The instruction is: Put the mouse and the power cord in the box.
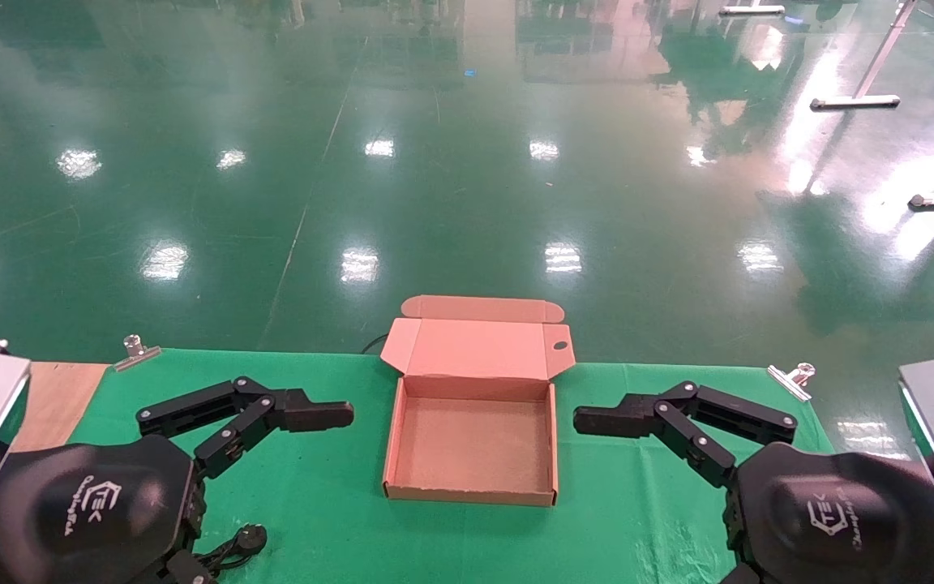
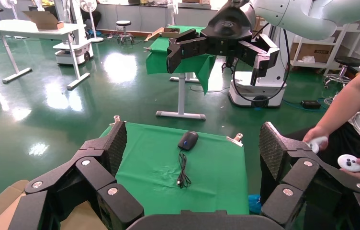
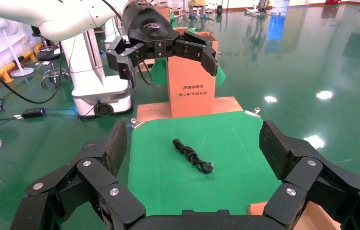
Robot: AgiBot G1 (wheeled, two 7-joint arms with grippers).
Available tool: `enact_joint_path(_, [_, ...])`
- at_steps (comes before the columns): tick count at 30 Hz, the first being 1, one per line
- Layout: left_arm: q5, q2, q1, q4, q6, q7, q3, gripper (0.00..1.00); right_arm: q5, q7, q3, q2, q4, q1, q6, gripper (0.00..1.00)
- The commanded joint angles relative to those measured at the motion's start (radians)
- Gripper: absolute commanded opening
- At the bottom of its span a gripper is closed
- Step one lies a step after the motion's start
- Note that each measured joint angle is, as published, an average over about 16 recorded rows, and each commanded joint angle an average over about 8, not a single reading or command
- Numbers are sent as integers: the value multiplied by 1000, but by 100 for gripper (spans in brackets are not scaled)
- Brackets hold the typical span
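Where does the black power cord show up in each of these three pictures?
Head view: the power cord shows only its plug end, at the near edge on the robot's left.
Left wrist view: not in it.
Right wrist view: power cord coiled mid-cloth.
Shared landmark: the green cloth.

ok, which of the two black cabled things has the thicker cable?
The power cord: a twisted bundle ending in a chunky plug. The mouse only trails a thin wire.

My left gripper (image 1: 337, 415) and right gripper (image 1: 589, 420) hover over the green cloth (image 1: 321, 495), flanking the box (image 1: 472, 438), which sits with its lid (image 1: 475, 349) up. The power cord (image 1: 244, 542) lies beneath my left gripper.
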Motion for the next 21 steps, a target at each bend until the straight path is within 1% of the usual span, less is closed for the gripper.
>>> enact_joint_path(1, [0, 0, 0, 0, 0, 0, 0, 100, 0, 0, 0, 0, 0, 0, 0, 100])
enact_joint_path(21, [0, 0, 0, 0, 0, 0, 0, 100, 0, 0, 0, 0, 0, 0, 0, 100])
